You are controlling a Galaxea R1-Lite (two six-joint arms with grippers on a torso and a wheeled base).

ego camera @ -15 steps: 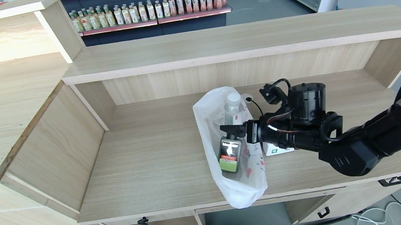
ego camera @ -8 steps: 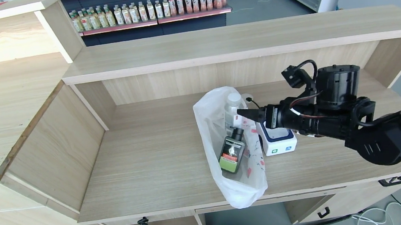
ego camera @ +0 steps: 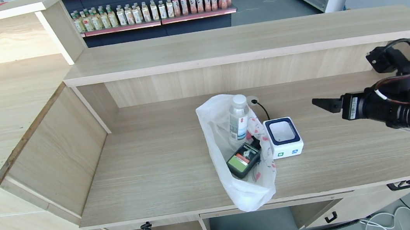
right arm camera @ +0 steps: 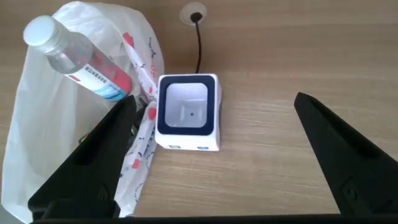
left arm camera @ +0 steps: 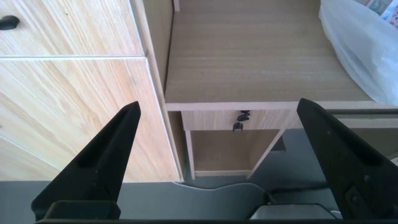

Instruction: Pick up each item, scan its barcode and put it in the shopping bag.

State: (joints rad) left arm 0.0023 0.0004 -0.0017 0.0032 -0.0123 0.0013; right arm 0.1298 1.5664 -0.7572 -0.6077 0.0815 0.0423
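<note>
A white plastic shopping bag lies open on the wooden table, its near end drooping over the table's front edge. Two items are inside it: a clear bottle with a white cap stands at the back of the bag, and a dark bottle with a green and red label lies tilted in front of it, its black cap pointing toward the scanner side. The scanner, a white box with a dark-rimmed window facing up, sits on the table just beside the bag on the robot's right, touching or nearly touching the plastic; its black cable runs back to a round hole in the tabletop. The right gripper hangs above the right part of the table, well apart from the scanner, aimed toward the bag; its fingers are spread wide with nothing between them. The left gripper is raised in front of the table's near edge, by the cabinet front, its fingers likewise spread and empty.
</note>
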